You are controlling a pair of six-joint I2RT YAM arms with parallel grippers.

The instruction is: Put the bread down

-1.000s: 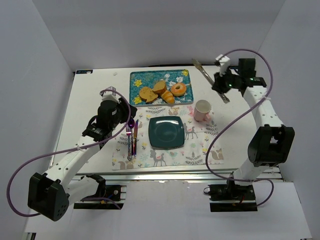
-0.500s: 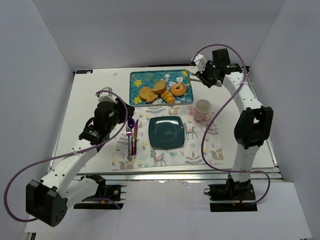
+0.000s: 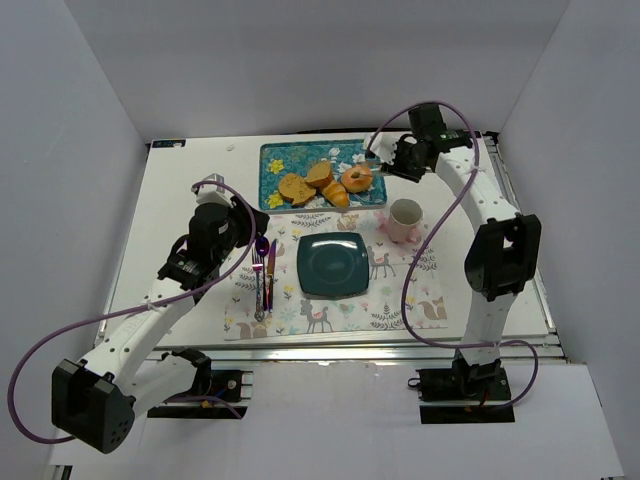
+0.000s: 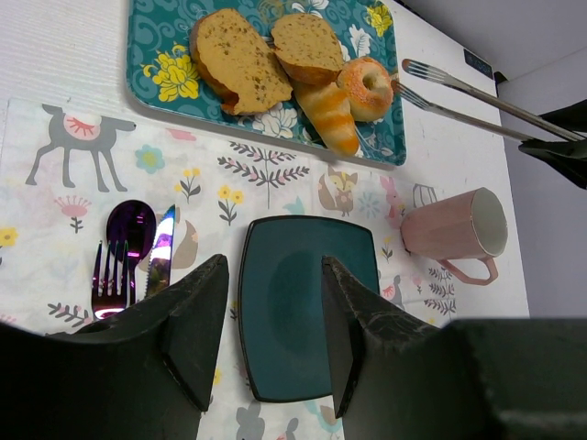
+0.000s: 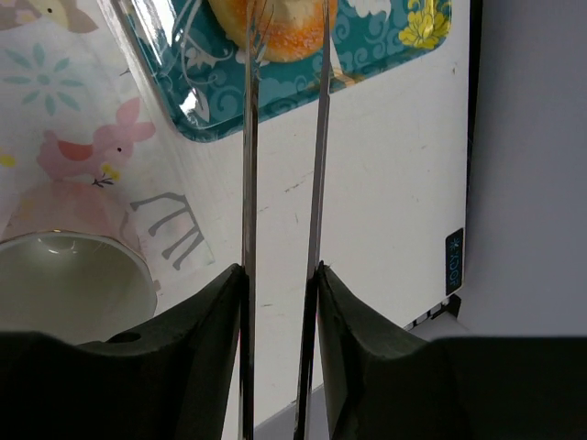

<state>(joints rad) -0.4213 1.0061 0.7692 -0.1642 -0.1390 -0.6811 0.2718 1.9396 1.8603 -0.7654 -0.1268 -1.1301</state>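
Note:
Several breads lie on the teal flowered tray [image 3: 275,160]: a slice [image 3: 296,187], a roll [image 3: 320,174], a croissant [image 3: 336,194] and a ring-shaped bun [image 3: 357,178]. My right gripper [image 3: 400,160] is shut on metal tongs [image 3: 378,165]. In the right wrist view the tongs [image 5: 249,137] run from the gripper [image 5: 280,270] to the ring bun [image 5: 289,32], their two tips over it. The dark teal plate [image 3: 331,264] sits bare on the placemat. My left gripper [image 4: 272,275] is open and empty to the left of the plate [image 4: 312,229].
A pink cup [image 3: 405,219] stands on the placemat's right side, just below the right arm. A fork, spoon and knife [image 3: 263,270] lie left of the plate. The patterned placemat [image 3: 400,300] reaches the table's front edge.
My right arm has swung left from the back right corner, bringing the tongs' tips over the ring bun on the tray. The left arm has barely shifted.

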